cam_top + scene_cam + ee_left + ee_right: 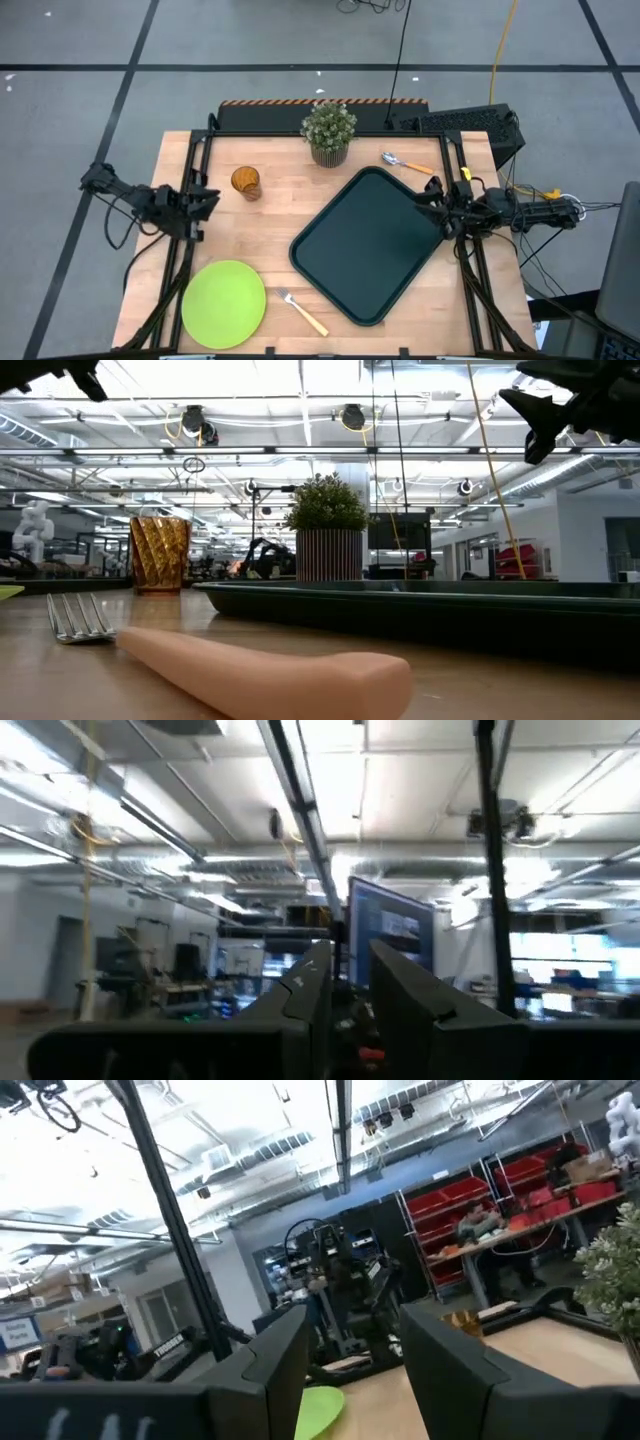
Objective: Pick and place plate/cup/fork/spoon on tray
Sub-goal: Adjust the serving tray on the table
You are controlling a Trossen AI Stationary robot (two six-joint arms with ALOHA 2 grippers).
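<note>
a: which arm takes the plate (223,290)?
b: the left gripper (208,199). it's empty with its jaws apart, and the plate lies just toward the table's near edge from it.
a: the right gripper (428,203)?
b: parted too, empty, over the tray (345,262) rim, far from the plate.

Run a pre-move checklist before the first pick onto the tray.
1. Tray bare of items: ok.
2. Plate, cup, fork and spoon on the table, apart from each other: ok.
3. Cup upright: ok.
4. Left gripper open, empty, at the table's left edge near the cup: ok.
5. Right gripper open, empty, over the tray's right corner: ok.
6. Plant close behind the tray, between cup and spoon; room for the arms to pass it: cannot tell.
</note>
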